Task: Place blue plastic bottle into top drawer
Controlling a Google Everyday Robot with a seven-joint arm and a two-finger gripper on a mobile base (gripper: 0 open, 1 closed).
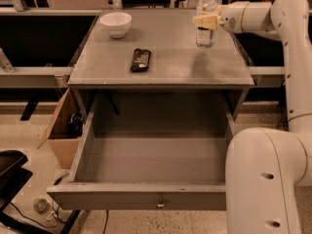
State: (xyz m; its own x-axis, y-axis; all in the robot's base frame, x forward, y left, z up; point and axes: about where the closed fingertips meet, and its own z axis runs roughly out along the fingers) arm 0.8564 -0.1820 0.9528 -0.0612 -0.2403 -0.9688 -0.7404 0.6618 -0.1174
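The blue plastic bottle (205, 9), clear with a white cap, stands upright at the back right of the grey table top (161, 62). My gripper (206, 21) comes in from the right and is shut around the bottle's middle, its pale fingers (201, 21) across the label. The bottle's base looks just above the table, with a shadow in front of it. The top drawer (146, 199) is pulled wide open below the table's front edge, with nothing in it, and has a small metal knob on its front panel.
A white bowl (116, 23) sits at the table's back left. A dark flat snack bar (140, 60) lies near the middle. A cardboard box (61, 130) stands on the floor to the left. My white arm (292, 82) and base (265, 184) fill the right side.
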